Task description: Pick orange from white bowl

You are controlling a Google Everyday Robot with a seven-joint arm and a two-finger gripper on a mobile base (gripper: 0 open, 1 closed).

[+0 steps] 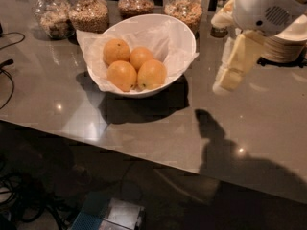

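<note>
Gripper [233,74], held right of white bowl [188,30], is open; front-right orange [152,74] is prob. best taken from above.

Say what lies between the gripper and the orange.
Camera view: from the front-right orange, the white bowl's paper-lined wall, then bare countertop to the gripper hanging at right.

Gripper [228,79] R of white bowl [153,89]; jars [89,12] behind.

My one camera looks steeply down over the counter [144,123] from its near edge, fairly close: bowl [188,35] at twelve o'clock, my gripper [229,80] at two.
</note>
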